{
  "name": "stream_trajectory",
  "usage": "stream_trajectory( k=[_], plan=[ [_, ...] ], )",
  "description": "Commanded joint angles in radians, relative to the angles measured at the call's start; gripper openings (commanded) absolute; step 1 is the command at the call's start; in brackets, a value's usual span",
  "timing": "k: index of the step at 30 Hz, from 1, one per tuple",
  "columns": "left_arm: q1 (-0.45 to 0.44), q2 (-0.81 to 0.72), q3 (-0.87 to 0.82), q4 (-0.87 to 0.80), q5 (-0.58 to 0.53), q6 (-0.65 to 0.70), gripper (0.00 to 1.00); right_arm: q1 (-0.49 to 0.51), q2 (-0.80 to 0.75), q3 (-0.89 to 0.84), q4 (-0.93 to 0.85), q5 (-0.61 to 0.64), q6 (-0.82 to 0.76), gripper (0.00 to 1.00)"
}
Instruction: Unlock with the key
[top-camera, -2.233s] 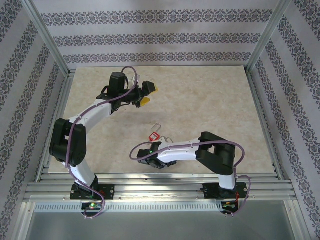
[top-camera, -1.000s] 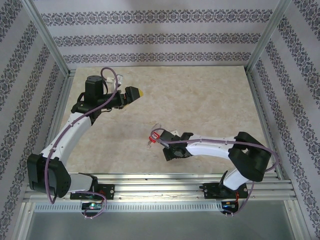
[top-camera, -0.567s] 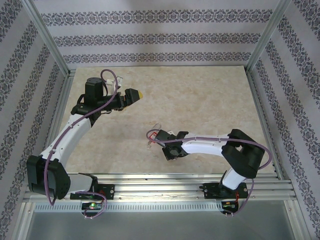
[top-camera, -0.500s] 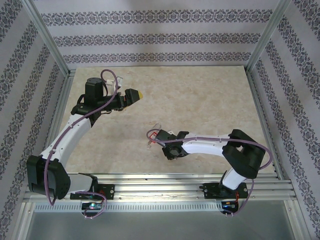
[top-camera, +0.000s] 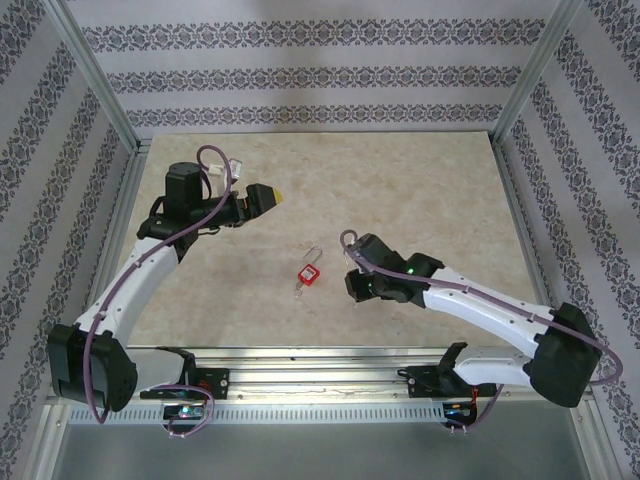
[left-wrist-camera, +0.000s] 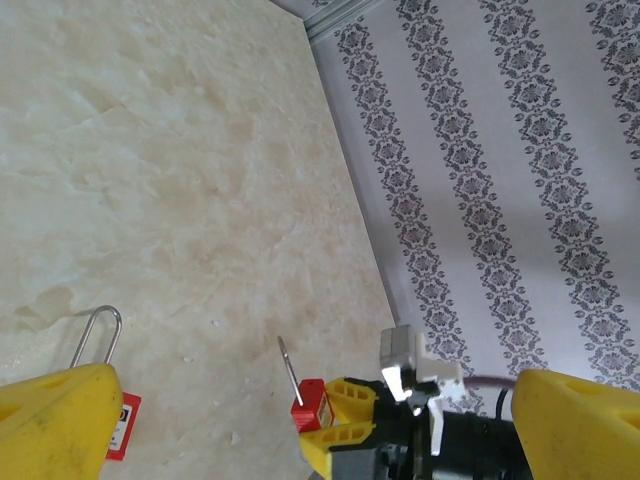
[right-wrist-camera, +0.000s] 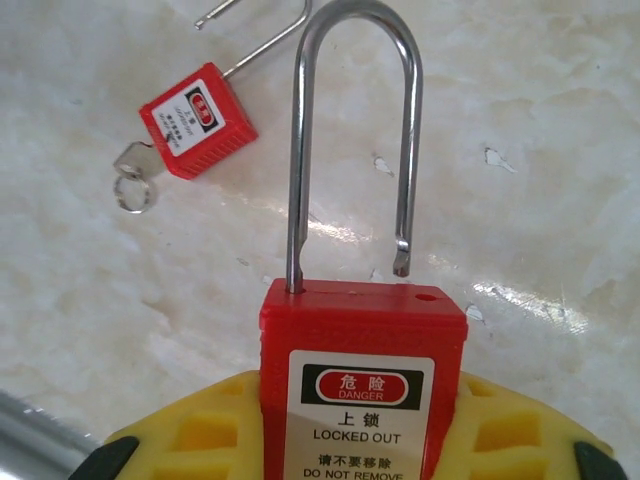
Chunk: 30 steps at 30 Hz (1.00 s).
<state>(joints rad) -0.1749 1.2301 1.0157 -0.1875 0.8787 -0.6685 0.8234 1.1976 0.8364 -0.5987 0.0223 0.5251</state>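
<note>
The right gripper (top-camera: 356, 283) pinches its yellow fingers on the body of a red padlock (right-wrist-camera: 362, 360), label up and shackle (right-wrist-camera: 297, 150) pointing away. The shackle's free end stands out of its hole, so this lock looks open already. Just beyond it, a second padlock (right-wrist-camera: 197, 120) lies on the table (top-camera: 420, 190) with the key (right-wrist-camera: 133, 160) in its base; whether that one is open cannot be told. The step in hand seems to be lifting the open lock off the table. Next, the small key would need a careful pinch and a turn. The right arm reaches low toward the table's middle. Farther off, the left gripper (top-camera: 264, 197) hovers raised, with its fingers spread wide and empty.
</note>
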Motion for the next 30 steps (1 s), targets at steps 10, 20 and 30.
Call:
stream_trajectory(
  k=[10,20,30],
  plan=[
    [0.009,-0.015,-0.048,0.023,-0.006,0.021,1.0,-0.012,0.05,-0.094,0.216,-0.426,0.093,0.16],
    [-0.05,0.016,-0.131,0.152,0.032,-0.027,1.0,-0.012,0.061,-0.131,0.341,-0.556,0.179,0.12],
    [-0.194,0.268,-0.318,0.891,0.126,-0.403,0.85,-0.015,0.0,-0.069,0.263,-0.568,0.143,0.1]
  ],
)
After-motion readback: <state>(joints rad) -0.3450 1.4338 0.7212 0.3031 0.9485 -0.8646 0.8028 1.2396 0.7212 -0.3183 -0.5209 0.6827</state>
